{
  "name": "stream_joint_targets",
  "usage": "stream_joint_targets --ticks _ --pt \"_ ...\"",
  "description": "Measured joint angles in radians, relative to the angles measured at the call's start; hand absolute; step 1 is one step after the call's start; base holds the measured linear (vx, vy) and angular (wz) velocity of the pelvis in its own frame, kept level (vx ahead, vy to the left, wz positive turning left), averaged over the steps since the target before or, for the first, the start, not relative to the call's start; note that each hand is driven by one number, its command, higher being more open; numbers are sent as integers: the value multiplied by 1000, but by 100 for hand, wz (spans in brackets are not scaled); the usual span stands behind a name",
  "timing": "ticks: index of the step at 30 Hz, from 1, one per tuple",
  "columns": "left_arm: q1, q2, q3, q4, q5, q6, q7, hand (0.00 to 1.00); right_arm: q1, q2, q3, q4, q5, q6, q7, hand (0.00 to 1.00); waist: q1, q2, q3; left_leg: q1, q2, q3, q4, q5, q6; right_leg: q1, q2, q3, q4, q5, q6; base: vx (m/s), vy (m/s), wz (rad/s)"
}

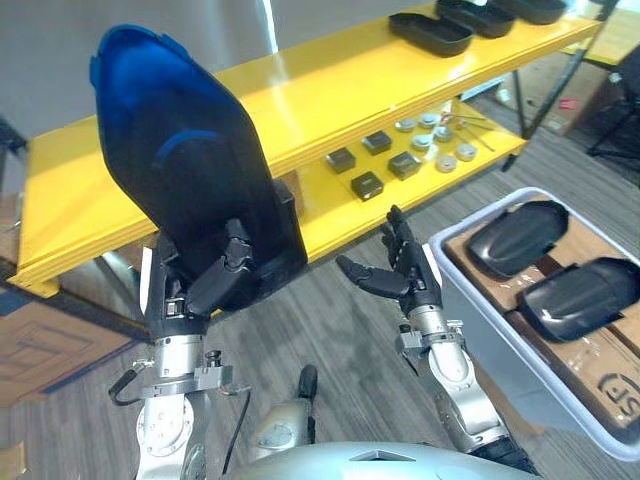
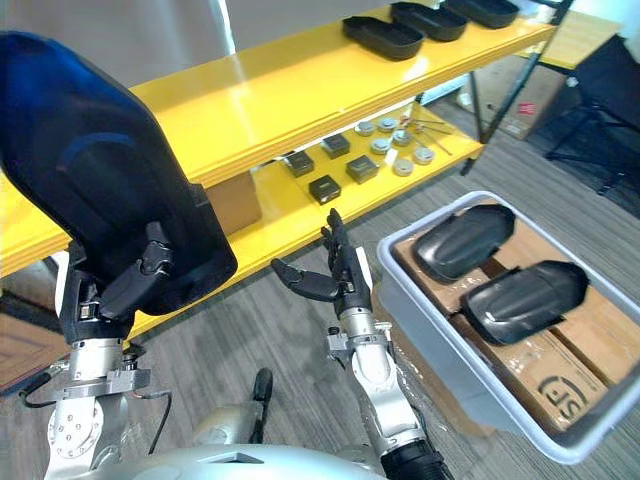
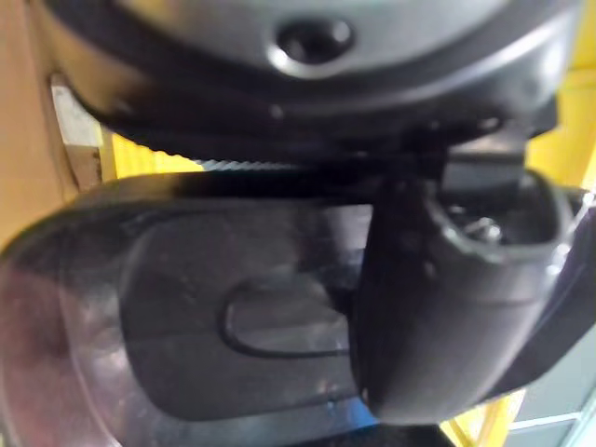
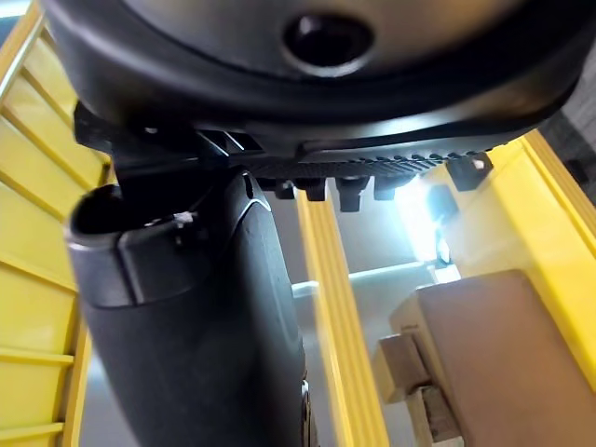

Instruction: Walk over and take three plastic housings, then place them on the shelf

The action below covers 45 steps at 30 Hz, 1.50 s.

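The left hand (image 1: 190, 295) is raised in front of the shelf (image 1: 330, 90), and its fingers and thumb are clamped on the lower end of a housing (image 1: 180, 150). This housing stands nearly upright, with its rounded end up. It is a long, glossy shell, dark blue to black, with a curved ridge across the middle. In the left wrist view the thumb (image 3: 438, 307) lies across the smooth surface beside an oval recess.

The shelf is yellow and has two boards. On the lower board (image 1: 330, 215) lie small black blocks (image 1: 367, 184) and, further right, round silver parts (image 1: 440, 140). At the right end of the top board three shelf housings (image 1: 430, 32) lie in a row, black and shallow like trays.

The right hand (image 1: 405, 275) hangs over the grey floor near the lower board. Its fingers are straight and apart, the thumb points to the left, and it holds nothing.

On the right stands a grey bin (image 1: 500, 350). Inside it two bin housings (image 1: 515, 238) lie side by side on cardboard (image 1: 600, 370), black and shiny with the rounded side up.
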Motion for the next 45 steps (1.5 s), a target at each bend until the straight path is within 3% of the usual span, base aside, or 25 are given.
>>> stream_joint_targets --ticks 2,5,7,8,9,10,11,12,14,16,18,20,21,22,23,24,25,26,27,29,31,38,42,45 --pt "1 -6 12 4 8 0 36 0 -17 7 4 0 1 -5 10 100 11 -5 24 -20 -5 35 90 -53 7 2 -22 26 17 -11 4 -6 66 -28" --pt "-9 -17 64 1 24 0 79 0 -55 22 5 2 2 -42 16 100 20 -5 27 -109 12 66 319 -180 16 12 -28 42 23 -19 5 -19 112 -18" --pt "-16 -11 102 -6 36 0 81 0 -66 28 4 2 3 -76 16 100 26 -29 29 -123 15 92 388 -223 32 31 -36 29 -11 -16 -4 57 143 3" --pt "-20 1 132 -17 44 -1 83 0 -71 32 -1 1 10 -105 13 100 29 -30 19 -126 16 139 465 -282 60 66 -31 17 -11 -11 -38 159 158 22" --pt "-32 8 152 -14 49 -8 91 0 -79 26 1 2 10 -133 9 100 28 -21 14 -118 12 128 482 -339 82 21 -53 60 133 2 -157 172 173 33" --pt "-40 10 158 -13 52 -7 98 0 -79 26 1 2 10 -140 7 100 21 -23 10 -114 4 108 473 -343 86 -38 -72 111 230 45 -182 168 184 58" --pt "-59 24 164 -16 52 -8 116 0 -83 33 -5 2 10 -142 5 100 16 -25 4 -94 -7 82 430 -340 89 -124 -78 193 357 64 -180 164 158 66" --pt "-81 35 172 -16 52 -8 130 0 -93 41 -4 2 9 -146 6 100 20 -25 4 -62 -9 54 387 -328 97 -166 -48 207 388 24 -144 192 133 62" --pt "-99 34 192 -17 51 -8 139 0 -129 52 -1 2 9 -146 6 100 22 -21 5 -4 -25 11 325 -307 89 -196 -1 197 331 -15 -145 266 94 60" --pt "-116 34 197 -16 48 -8 137 0 -191 43 -17 2 7 -146 4 100 22 -17 2 45 -47 -34 276 -302 89 -241 48 223 237 -15 -144 289 54 83" --pt "-141 32 183 -10 38 -8 119 0 -243 21 -57 -11 6 -155 -17 100 19 -4 -10 55 -61 -103 266 -300 90 -309 105 316 131 3 -115 259 10 112" --pt "-164 33 159 21 20 -16 99 0 -245 6 -115 -65 0 -161 -48 100 9 2 -11 91 -95 -200 255 -293 95 -362 118 459 72 31 -68 400 -132 169" --pt "-166 32 139 50 12 -18 96 0 -232 5 -154 -101 0 -161 -64 100 -12 1 -12 127 -112 -256 254 -294 90 -363 116 535 67 42 -53 411 -237 173" --pt "-167 32 133 60 12 -18 95 0 -223 3 -171 -116 0 -161 -65 100 -16 0 -13 144 -114 -273 253 -298 83 -357 116 543 62 46 -54 394 -280 182" --pt "-166 34 131 70 12 -18 89 0 -220 -3 -207 -130 1 -162 -65 100 -24 -11 -19 164 -110 -269 258 -311 58 -332 117 529 11 91 -47 239 -199 125" --pt "-167 38 132 69 10 -19 86 0 -220 -8 -224 -136 1 -162 -67 100 -29 -25 -27 160 -109 -244 261 -320 37 -314 115 516 -34 149 -48 254 -230 160" --pt "-176 63 134 69 6 -26 77 0 -216 -14 -260 -148 1 -164 -68 100 -41 -72 -51 159 -89 -119 247 -355 3 -277 91 467 -108 313 -59 232 -257 148" --pt "-188 51 129 74 5 -33 52 0 -216 -34 -304 -152 1 -179 -67 100 -35 -58 -60 155 -10 22 252 -399 8 -220 107 395 -167 272 -32 256 -309 142" --pt "-196 45 124 75 -3 -34 25 0 -203 -47 -337 -166 2 -180 -67 100 -41 -42 -64 146 78 156 254 -402 -19 -186 132 354 -210 282 -45 207 -259 100" --pt "-231 43 92 81 -5 -33 -6 0 -157 -51 -390 -194 4 -180 -71 100 -66 -33 -68 159 140 263 214 -352 -66 -157 142 299 -234 281 -47 133 -147 71" --pt "-263 44 65 79 7 -34 -30 0 -137 -47 -426 -196 15 -177 -70 100 -71 -31 -68 199 130 276 144 -319 -68 -150 142 298 -241 282 -47 129 -76 12" --pt "-295 49 40 59 7 -33 -84 0 -13 -11 -472 -313 10 -163 -45 100 -141 -30 -69 251 114 347 125 -317 -67 -107 141 329 -314 310 -45 73 26 -22" --pt "-298 55 3 58 7 -23 -98 0 31 -8 -471 -317 8 -152 -18 100 -148 -30 -69 281 116 390 107 -317 -67 -105 155 354 -324 312 -45 1 -14 -29" --pt "-302 54 -26 58 7 2 -96 0 42 -9 -471 -317 13 -145 0 100 -159 -28 -60 235 155 394 239 -358 -42 -111 177 372 -321 298 -63 -42 -99 -29"
